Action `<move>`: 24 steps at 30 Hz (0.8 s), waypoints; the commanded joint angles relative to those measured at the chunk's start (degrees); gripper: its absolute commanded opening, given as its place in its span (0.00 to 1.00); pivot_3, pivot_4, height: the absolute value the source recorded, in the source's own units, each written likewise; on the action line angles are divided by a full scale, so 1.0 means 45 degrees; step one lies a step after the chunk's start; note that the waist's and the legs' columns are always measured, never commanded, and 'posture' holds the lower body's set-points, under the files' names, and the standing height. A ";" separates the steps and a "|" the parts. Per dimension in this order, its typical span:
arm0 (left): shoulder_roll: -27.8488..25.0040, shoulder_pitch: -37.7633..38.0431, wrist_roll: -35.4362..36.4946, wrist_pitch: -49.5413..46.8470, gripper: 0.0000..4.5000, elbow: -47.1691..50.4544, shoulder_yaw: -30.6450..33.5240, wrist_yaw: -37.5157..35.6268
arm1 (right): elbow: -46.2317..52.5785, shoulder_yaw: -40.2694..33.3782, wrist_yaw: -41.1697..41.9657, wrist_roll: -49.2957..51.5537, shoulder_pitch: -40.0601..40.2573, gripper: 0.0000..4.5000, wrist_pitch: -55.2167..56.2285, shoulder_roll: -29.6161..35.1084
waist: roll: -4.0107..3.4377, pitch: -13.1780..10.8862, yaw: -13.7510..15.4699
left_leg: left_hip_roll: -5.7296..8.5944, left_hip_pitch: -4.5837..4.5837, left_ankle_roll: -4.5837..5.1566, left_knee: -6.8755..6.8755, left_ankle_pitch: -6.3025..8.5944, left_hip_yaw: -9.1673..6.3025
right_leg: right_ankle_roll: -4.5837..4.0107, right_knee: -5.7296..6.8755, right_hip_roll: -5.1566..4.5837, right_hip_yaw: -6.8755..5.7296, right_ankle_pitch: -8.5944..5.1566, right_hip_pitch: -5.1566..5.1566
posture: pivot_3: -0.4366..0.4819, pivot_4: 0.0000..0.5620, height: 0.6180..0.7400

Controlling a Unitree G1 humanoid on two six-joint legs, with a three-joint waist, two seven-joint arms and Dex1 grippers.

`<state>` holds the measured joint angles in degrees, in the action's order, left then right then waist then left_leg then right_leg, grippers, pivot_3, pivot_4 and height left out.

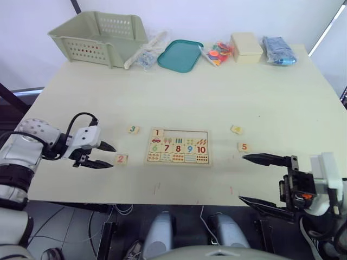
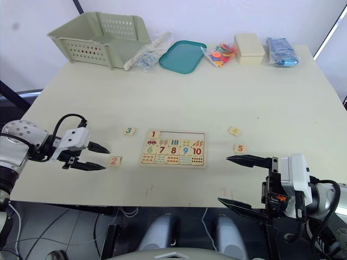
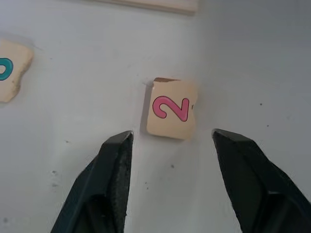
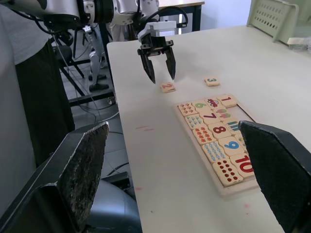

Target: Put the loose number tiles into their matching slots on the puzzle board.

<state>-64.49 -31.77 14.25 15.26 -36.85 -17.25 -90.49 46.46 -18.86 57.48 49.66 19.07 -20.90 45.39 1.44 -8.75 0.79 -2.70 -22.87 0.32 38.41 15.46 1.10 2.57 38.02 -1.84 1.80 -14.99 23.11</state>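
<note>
The puzzle board lies mid-table. Tile 1 sits at the left end of its top row; the other slots in that row are bare. Tile 2 lies left of the board, just ahead of my left gripper, which is open, its fingers either side of and a little short of tile 2. Tile 3 lies further back on the left. Tiles 4 and 5 lie right of the board. My right gripper hangs wide open at the table's front edge, empty.
Along the far edge stand a green basket, a clear bag, a teal tray, a bag of colourful pieces, a cream box and a blue packet. A person stands off the table's front side.
</note>
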 commanded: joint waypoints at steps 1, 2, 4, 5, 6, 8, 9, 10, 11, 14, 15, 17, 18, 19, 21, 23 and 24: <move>0.0134 -0.0315 -0.0219 0.0532 0.58 -0.0342 0.0034 -0.0446 | 0.0405 -0.0139 -0.0037 0.0048 0.0052 1.00 0.0231 -0.0050 | 0.0000 0.0000 -0.0005 | 0.0000 0.0000 0.0000 0.0000 0.0000 0.0000 | 0.0000 0.0000 0.0000 0.0000 0.0000 0.0000 | 0.48 0.27 1.00; 0.0219 -0.0381 -0.0291 0.0622 0.58 -0.0458 0.0041 -0.0446 | 0.0415 -0.0143 -0.0060 0.0040 0.0064 1.00 0.0238 -0.0061 | 0.0001 0.0000 -0.0006 | 0.0000 0.0000 0.0000 0.0000 0.0000 0.0000 | 0.0000 0.0000 0.0000 0.0000 0.0000 0.0000 | 0.48 0.27 1.00; 0.0329 -0.0481 -0.0380 0.0742 0.58 -0.0635 0.0019 -0.0446 | 0.0434 -0.0147 -0.0095 0.0029 0.0088 1.00 0.0248 -0.0084 | 0.0001 0.0001 -0.0006 | 0.0000 0.0000 0.0000 0.0001 0.0000 0.0000 | 0.0000 0.0001 0.0001 0.0000 0.0000 0.0000 | 0.48 0.27 1.00; 0.0369 -0.0527 -0.0434 0.0858 0.58 -0.0728 -0.0012 -0.0446 | 0.0445 -0.0139 -0.0103 0.0015 0.0104 1.00 0.0255 -0.0094 | 0.0001 0.0001 -0.0008 | 0.0000 0.0000 0.0000 0.0001 0.0000 -0.0001 | 0.0000 0.0001 0.0001 0.0000 0.0000 0.0000 | 0.48 0.27 1.00; 0.0394 -0.0563 -0.0471 0.0953 0.58 -0.0805 -0.0038 -0.0446 | 0.0457 -0.0132 -0.0112 0.0006 0.0114 1.00 0.0259 -0.0100 | 0.0001 0.0001 -0.0010 | 0.0000 0.0000 0.0000 0.0001 0.0000 -0.0001 | 0.0000 0.0001 0.0002 0.0000 0.0000 0.0000 | 0.48 0.27 1.00; 0.0460 -0.0654 -0.0527 0.1078 0.58 -0.0964 -0.0081 -0.0446 | 0.0478 -0.0125 -0.0134 -0.0001 0.0123 1.00 0.0261 -0.0109 | 0.0001 0.0001 -0.0019 | 0.0000 0.0000 0.0000 0.0001 0.0000 -0.0001 | 0.0000 0.0003 0.0002 0.0000 0.0000 0.0000 | 0.48 0.27 1.00; 0.0498 -0.0705 -0.0539 0.1107 0.58 -0.1032 -0.0111 -0.0446 | 0.0488 -0.0126 -0.0146 0.0004 0.0128 1.00 0.0258 -0.0114 | 0.0001 0.0001 -0.0016 | 0.0000 0.0001 0.0000 0.0001 0.0000 -0.0002 | 0.0000 0.0004 0.0002 0.0000 0.0000 0.0000 | 0.48 0.27 1.00; 0.0527 -0.0740 -0.0517 0.1124 0.58 -0.1088 -0.0142 -0.0446 | 0.0503 -0.0127 -0.0157 -0.0003 0.0148 1.00 0.0264 -0.0127 | 0.0001 0.0001 -0.0015 | 0.0000 0.0001 0.0000 0.0001 0.0000 -0.0002 | 0.0000 0.0005 0.0002 -0.0001 0.0000 0.0000 | 0.48 0.27 1.00; 0.0535 -0.0751 -0.0464 0.1141 0.58 -0.1122 -0.0195 -0.0446 | 0.0508 -0.0130 -0.0165 -0.0013 0.0175 1.00 0.0274 -0.0145 | 0.0001 0.0001 -0.0015 | 0.0000 0.0001 0.0000 0.0001 0.0000 -0.0003 | 0.0000 0.0005 0.0002 -0.0001 0.0000 0.0000 | 0.48 0.27 1.00; 0.0542 -0.0611 -0.0294 0.1297 0.58 -0.1216 -0.0302 -0.0446 | 0.0536 -0.0131 -0.0176 -0.0061 0.0266 1.00 0.0301 -0.0200 | 0.0001 0.0001 -0.0014 | 0.0000 0.0001 0.0000 0.0001 0.0000 -0.0002 | 0.0000 0.0005 0.0001 -0.0001 0.0000 0.0000 | 0.48 0.27 1.00; 0.0546 -0.0509 -0.0284 0.1427 0.58 -0.1282 -0.0312 -0.0446 | 0.0548 -0.0130 -0.0184 -0.0072 0.0288 1.00 0.0304 -0.0217 | 0.0001 0.0001 -0.0014 | 0.0000 0.0001 0.0000 0.0001 0.0000 -0.0002 | 0.0000 0.0005 0.0001 -0.0001 0.0000 0.0000 | 0.48 0.27 1.00; 0.0596 -0.0365 -0.0341 0.1750 0.58 -0.1508 -0.0285 -0.0446 | 0.0557 -0.0135 -0.0206 -0.0083 0.0309 1.00 0.0306 -0.0235 | 0.0001 0.0001 -0.0017 | -0.0001 0.0002 0.0000 0.0001 0.0000 -0.0002 | 0.0000 0.0006 0.0001 -0.0001 0.0000 0.0000 | 0.48 0.27 1.00; 0.0658 -0.0319 -0.0329 0.1774 0.58 -0.1602 -0.0189 -0.0446 | 0.0571 -0.0154 -0.0210 -0.0084 0.0340 1.00 0.0315 -0.0238 | 0.0000 0.0001 -0.0018 | -0.0001 0.0003 0.0000 0.0001 0.0000 -0.0002 | 0.0000 0.0006 0.0000 -0.0001 0.0000 0.0000 | 0.48 0.27 1.00; 0.0694 -0.0253 -0.0240 0.1705 0.58 -0.1634 -0.0138 -0.0446 | 0.0585 -0.0163 -0.0217 -0.0084 0.0363 1.00 0.0320 -0.0239 | -0.0001 0.0002 -0.0020 | -0.0001 0.0004 0.0000 0.0001 0.0000 -0.0002 | 0.0000 0.0006 0.0001 -0.0001 0.0000 0.0000 | 0.48 0.27 1.00; 0.0711 -0.0076 -0.0074 0.1714 0.58 -0.1597 -0.0064 -0.0446 | 0.0620 -0.0199 -0.0216 -0.0070 0.0424 1.00 0.0334 -0.0236 | -0.0003 0.0003 -0.0028 | -0.0001 0.0006 0.0000 0.0001 0.0000 -0.0001 | 0.0000 0.0007 0.0001 -0.0001 0.0000 0.0000 | 0.48 0.27 1.00; 0.0694 0.0081 0.0124 0.1642 0.58 -0.1522 -0.0039 -0.0446 | 0.0631 -0.0234 -0.0228 -0.0049 0.0459 1.00 0.0346 -0.0224 | -0.0003 0.0003 -0.0030 | -0.0001 0.0007 0.0000 0.0001 0.0000 -0.0001 | 0.0000 0.0008 0.0000 0.0000 0.0000 -0.0001 | 0.48 0.27 1.00; 0.0715 0.0125 0.0158 0.1693 0.58 -0.1586 -0.0010 -0.0446 | 0.0631 -0.0233 -0.0234 -0.0060 0.0467 1.00 0.0353 -0.0216 | -0.0003 0.0003 -0.0032 | -0.0001 0.0007 0.0000 0.0001 0.0000 0.0000 | 0.0000 0.0008 0.0000 0.0001 0.0000 -0.0001 | 0.48 0.27 1.00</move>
<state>-61.35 -32.39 14.86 22.42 -43.53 -17.42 -90.52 47.35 -18.87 56.72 48.97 21.04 -20.27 44.56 1.42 -8.74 0.65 -2.70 -22.84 0.32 38.42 15.46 1.10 2.57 38.05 -1.84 1.80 -14.99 23.11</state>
